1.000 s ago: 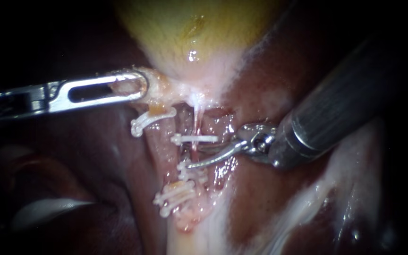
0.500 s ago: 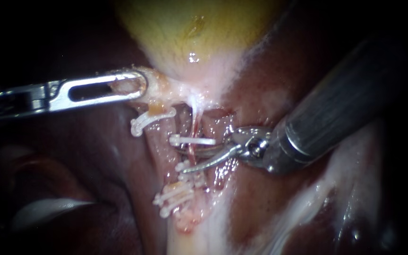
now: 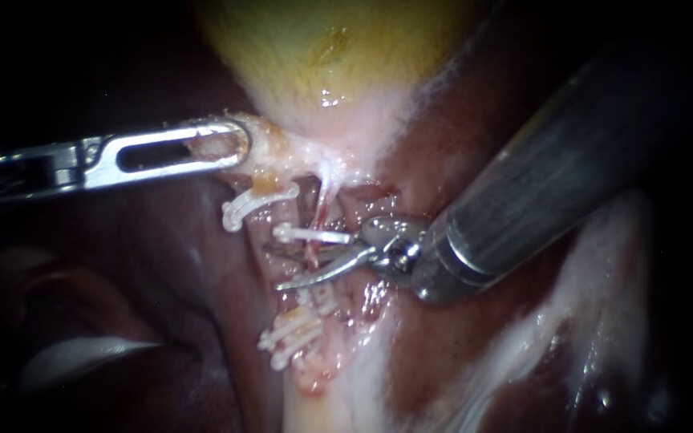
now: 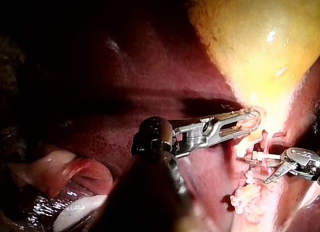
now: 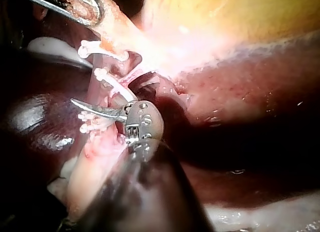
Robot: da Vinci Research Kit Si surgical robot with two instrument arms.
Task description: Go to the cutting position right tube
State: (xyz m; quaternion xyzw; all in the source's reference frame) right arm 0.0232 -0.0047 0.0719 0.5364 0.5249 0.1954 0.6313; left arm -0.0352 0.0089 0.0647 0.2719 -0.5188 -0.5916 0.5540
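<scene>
The right instrument (image 3: 278, 269) has slid further left. Its jaws, a pair of blades, are apart and now straddle the right tube (image 3: 324, 204), just under the upper clip (image 3: 314, 236) and above the lower clips (image 3: 314, 298); this looks like the cutting spot. The left instrument (image 3: 230, 148) has its jaws clamped on the neck of the gallbladder (image 3: 322, 64), probably pulling it aside to hold the tube taut. The tube runs down from the gallbladder, nearly upright in the endoscope view, and the blades cross it almost squarely.

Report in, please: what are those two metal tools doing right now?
Left instrument shut on gallbladder neck. Right instrument blades open astride right tube, between clips. Nothing blocking.
</scene>
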